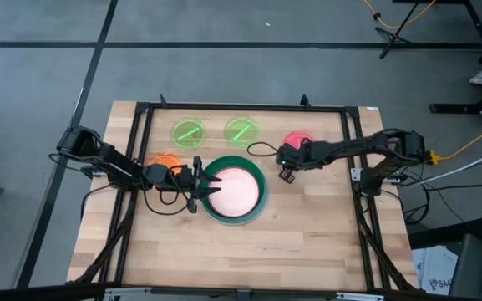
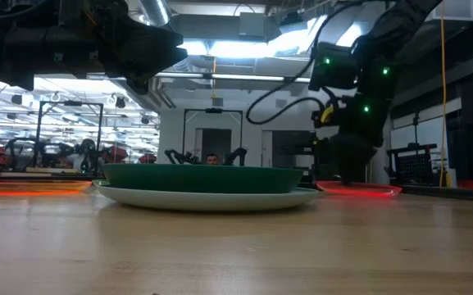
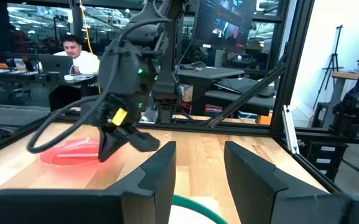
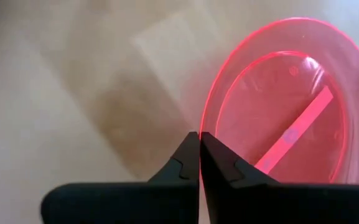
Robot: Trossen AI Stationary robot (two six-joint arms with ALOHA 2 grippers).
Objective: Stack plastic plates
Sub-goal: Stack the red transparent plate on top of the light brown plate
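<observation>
A stack of plates (image 1: 249, 211) stands mid-table: a dark green plate (image 2: 203, 177) rests on a wider pale one (image 2: 211, 198), with a pale cream-pink plate (image 1: 236, 191) inside. My left gripper (image 1: 197, 188) is open well above the stack's left rim, pointing sideways, and the rim (image 3: 198, 208) shows between its fingers. The orange plate (image 1: 165, 159) lies under the left arm. Two neon green plates (image 1: 190, 132) (image 1: 242, 130) lie flat near the far edge. My right gripper (image 4: 199, 134) is shut, pointing down at the rim of the translucent pink plate (image 4: 285, 106), which lies flat on the table. My right gripper has its shut fingertips (image 4: 191, 146) at the pink plate's rim (image 4: 205, 118), coming from above. I cannot tell whether they touch it. The plate lies flat on the table (image 2: 357, 189).
A black frame (image 1: 241, 107) runs round the wooden table. Bare wood (image 1: 249, 251) lies between the stack and the near edge. Cables (image 1: 261, 150) trail by the right arm. A person sits at a desk beyond the table (image 3: 73, 53).
</observation>
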